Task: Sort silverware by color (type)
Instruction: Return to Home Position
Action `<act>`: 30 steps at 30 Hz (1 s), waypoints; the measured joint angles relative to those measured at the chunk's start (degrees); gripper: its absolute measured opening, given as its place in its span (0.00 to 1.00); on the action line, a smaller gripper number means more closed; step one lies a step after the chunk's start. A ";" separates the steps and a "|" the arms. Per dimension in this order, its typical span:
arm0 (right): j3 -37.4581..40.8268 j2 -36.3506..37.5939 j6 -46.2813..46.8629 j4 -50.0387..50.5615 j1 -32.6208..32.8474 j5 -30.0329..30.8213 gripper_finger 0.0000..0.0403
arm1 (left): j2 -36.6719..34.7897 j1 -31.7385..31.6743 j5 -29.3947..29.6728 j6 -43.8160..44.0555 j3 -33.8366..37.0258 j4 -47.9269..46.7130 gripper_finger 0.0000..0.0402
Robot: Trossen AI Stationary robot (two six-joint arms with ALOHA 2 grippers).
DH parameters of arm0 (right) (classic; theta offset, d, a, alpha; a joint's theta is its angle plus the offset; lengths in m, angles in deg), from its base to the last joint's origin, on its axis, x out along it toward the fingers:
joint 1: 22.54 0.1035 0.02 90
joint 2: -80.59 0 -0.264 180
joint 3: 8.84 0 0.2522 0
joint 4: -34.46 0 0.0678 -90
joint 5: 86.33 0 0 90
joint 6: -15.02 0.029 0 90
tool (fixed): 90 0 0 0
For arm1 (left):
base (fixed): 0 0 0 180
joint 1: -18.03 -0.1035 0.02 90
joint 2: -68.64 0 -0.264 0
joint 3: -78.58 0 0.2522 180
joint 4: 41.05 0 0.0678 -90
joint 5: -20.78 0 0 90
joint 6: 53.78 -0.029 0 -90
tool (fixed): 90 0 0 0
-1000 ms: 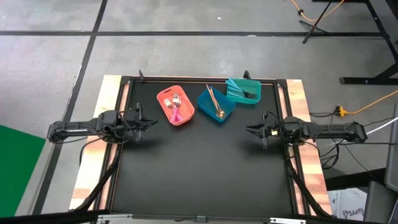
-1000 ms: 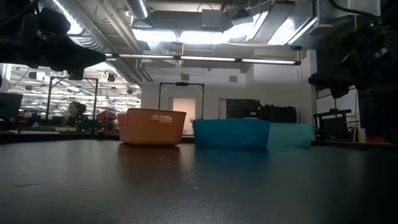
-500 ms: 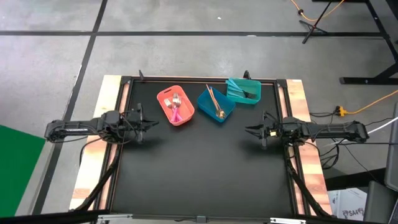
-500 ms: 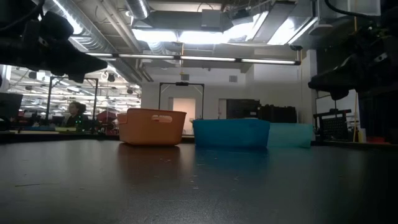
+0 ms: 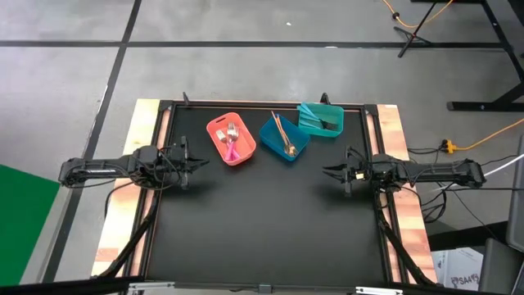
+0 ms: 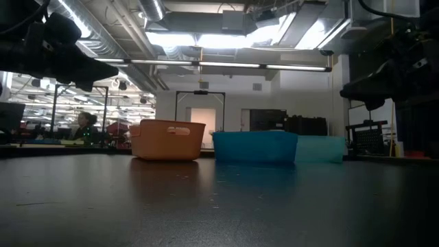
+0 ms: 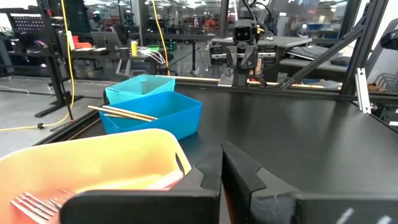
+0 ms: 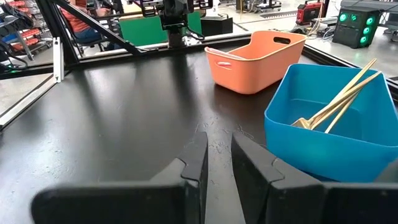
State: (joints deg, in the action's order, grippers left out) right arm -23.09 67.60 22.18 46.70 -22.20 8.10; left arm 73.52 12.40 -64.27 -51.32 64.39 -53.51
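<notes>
The silverware lies sorted in three bins at the table's far side. Pink-handled forks (image 5: pixel 232 141) sit in the orange bin (image 5: pixel 219 124), gold pieces (image 5: pixel 282 135) in the blue bin (image 5: pixel 299 146), and light-blue-handled pieces (image 5: pixel 313 121) in the teal bin (image 5: pixel 334 111). My left gripper (image 5: pixel 196 162) hovers at the table's left side, just near of the orange bin (image 7: pixel 112 152), fingers shut and empty. My right gripper (image 5: pixel 327 171) hovers at the right side, near of the blue bin (image 8: pixel 323 140), narrowly open and empty. Gold pieces (image 8: pixel 339 99) lean on that bin's rim.
The black table top (image 5: pixel 262 221) stretches bare between both arms and toward the near edge. Wooden strips (image 5: pixel 123 221) and metal rails border the left and right sides. In the low view the bins (image 6: pixel 168 140) stand in a row at the far side; a person (image 6: pixel 84 123) sits in the room beyond.
My left arm has drawn back slightly toward the table's left edge and come down a little in the low view, then held still. The bins and silverware have stayed put.
</notes>
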 joint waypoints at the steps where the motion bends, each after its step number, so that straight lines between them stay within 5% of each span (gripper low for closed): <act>1: 0.00 0.00 0.00 0.00 0.00 0.00 0.15 | 0.00 0.00 0.00 0.00 0.00 0.00 0.00; 30: 0.04 5.01 -0.02 -0.07 0.00 0.02 0.15 | 0.00 0.00 0.04 0.00 0.00 0.02 0.00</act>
State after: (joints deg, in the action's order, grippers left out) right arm -23.05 72.61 22.16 46.63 -22.20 8.12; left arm 73.52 12.40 -64.23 -51.32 64.39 -53.49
